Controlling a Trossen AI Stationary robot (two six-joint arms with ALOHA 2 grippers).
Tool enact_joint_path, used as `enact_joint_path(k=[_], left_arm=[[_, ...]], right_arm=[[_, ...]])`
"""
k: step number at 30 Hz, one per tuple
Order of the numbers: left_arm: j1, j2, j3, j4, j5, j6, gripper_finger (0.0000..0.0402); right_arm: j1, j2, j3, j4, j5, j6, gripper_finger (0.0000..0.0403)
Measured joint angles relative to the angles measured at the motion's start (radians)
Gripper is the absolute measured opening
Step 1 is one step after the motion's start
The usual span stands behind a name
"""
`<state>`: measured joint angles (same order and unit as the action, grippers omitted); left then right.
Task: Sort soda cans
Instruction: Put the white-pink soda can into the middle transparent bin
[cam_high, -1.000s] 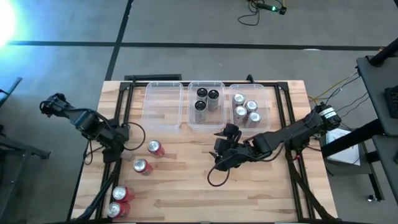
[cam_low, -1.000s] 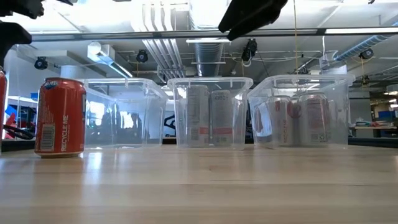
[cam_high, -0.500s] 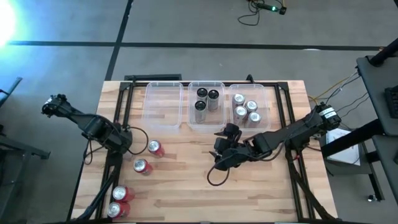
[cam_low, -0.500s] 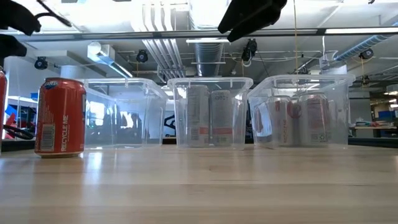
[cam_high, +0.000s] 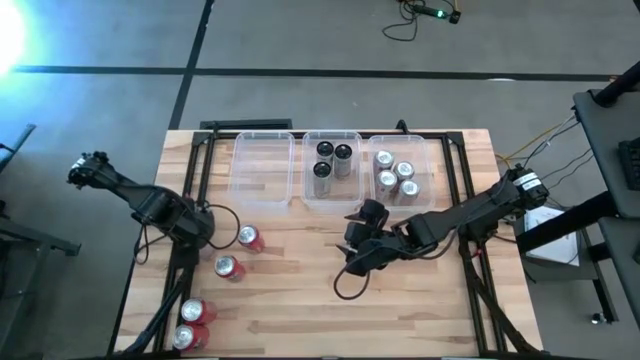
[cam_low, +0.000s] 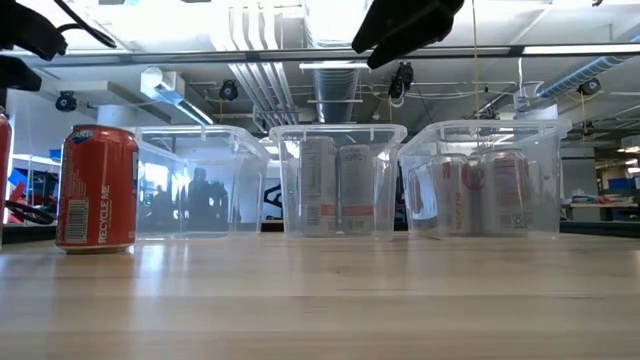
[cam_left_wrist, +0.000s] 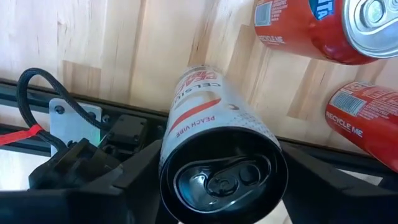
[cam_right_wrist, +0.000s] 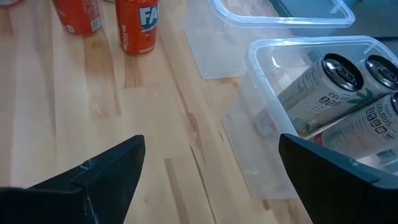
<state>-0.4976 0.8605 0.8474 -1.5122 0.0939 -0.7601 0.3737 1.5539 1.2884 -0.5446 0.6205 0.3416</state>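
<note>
White and silver with an orange stripe and a peach label, the white can (cam_left_wrist: 211, 124) stands upright at the left edge of the table (cam_high: 300, 310), its dark pull-tab top facing the left wrist camera. The left gripper (cam_high: 205, 228) has its two dark fingers (cam_left_wrist: 124, 180) pressed against either side of this can, gripping it just below the rim. The left arm reaches in from the table's left side, bent at the elbow. Four red cans (cam_high: 249, 238) stand near it on the wood: one just beside the gripper, one a little nearer the front, and two touching each other at the front left corner. Along the back of the table sit three clear bins (cam_high: 263, 190). The left one holds nothing, the middle one holds three dark-topped cans (cam_high: 333, 160), and the right one holds four silver cans (cam_high: 395, 172). The right gripper (cam_high: 358, 245) hangs above the bare wood in front of the middle bin, its fingers (cam_right_wrist: 112, 168) spread wide and holding nothing. The right arm stretches in low from the table's right side.
</note>
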Motion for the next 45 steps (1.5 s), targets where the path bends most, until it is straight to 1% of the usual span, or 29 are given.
enact_joint_path(k=[2,4,6,9,12,14,17,20,24,27,29,31,35,37,39,42,45], left_arm=[[0.0,0.005,0.001,-0.001,0.001,-0.001,0.0239],[0.0,0.016,0.012,-0.007,0.006,-0.001,0.0239],[0.0,0.032,0.05,-0.027,0.026,-0.001,0.0239],[-0.001,0.053,0.146,-0.07,0.046,0.019,0.0239],[0.001,0.066,0.262,-0.047,0.055,0.032,0.0239],[0.003,0.072,0.334,-0.067,0.053,0.033,0.0239],[0.003,0.083,0.442,-0.057,0.056,0.005,0.0239],[0.003,0.086,0.521,-0.059,0.056,-0.022,0.0239],[0.003,0.09,0.569,-0.059,0.055,-0.054,0.0239],[0.003,0.098,0.588,-0.053,0.034,-0.031,0.0239],[0.003,0.105,0.6,-0.008,-0.014,0.026,0.0239],[0.004,0.114,0.609,0.071,-0.087,0.117,0.0239],[0.04,0.139,0.634,0.272,-0.269,0.352,0.0239],[0.083,0.162,0.651,0.343,-0.326,0.477,0.0239],[0.137,0.194,0.664,0.373,-0.349,0.588,0.0239],[0.232,0.259,0.666,0.409,-0.345,0.735,0.0239],[0.331,0.341,0.667,0.463,-0.305,0.862,0.0239]], right_arm=[[0.001,0.0,0.0,-0.001,-0.001,0.0,0.0365],[0.003,-0.003,0.0,-0.001,-0.02,0.0,0.0365],[0.005,-0.012,0.0,-0.003,-0.027,0.0,0.0365],[0.006,-0.036,0.0,-0.007,-0.027,-0.002,0.0364],[0.006,-0.051,0.001,-0.009,-0.027,-0.002,0.0363],[0.009,-0.057,0.001,-0.023,-0.028,-0.001,0.0363],[0.016,-0.06,0.001,-0.033,-0.027,0.01,0.0363],[0.028,-0.06,0.001,-0.038,-0.029,0.026,0.0363],[0.043,-0.06,0.001,-0.046,-0.028,0.051,0.0363],[0.053,-0.059,0.001,-0.046,-0.027,0.052,0.0363],[0.058,-0.059,0.001,-0.046,-0.027,0.057,0.0363],[0.062,-0.059,0.001,-0.046,-0.027,0.062,0.0363],[0.069,-0.059,0.001,-0.052,-0.027,0.068,0.0363],[0.069,-0.059,0.001,-0.057,-0.027,0.068,0.0363],[0.069,-0.059,0.001,-0.071,-0.028,0.084,0.0363],[0.071,-0.059,0.001,-0.122,-0.028,0.146,0.0363],[0.079,-0.059,0.001,-0.2,-0.037,0.244,0.0363]])
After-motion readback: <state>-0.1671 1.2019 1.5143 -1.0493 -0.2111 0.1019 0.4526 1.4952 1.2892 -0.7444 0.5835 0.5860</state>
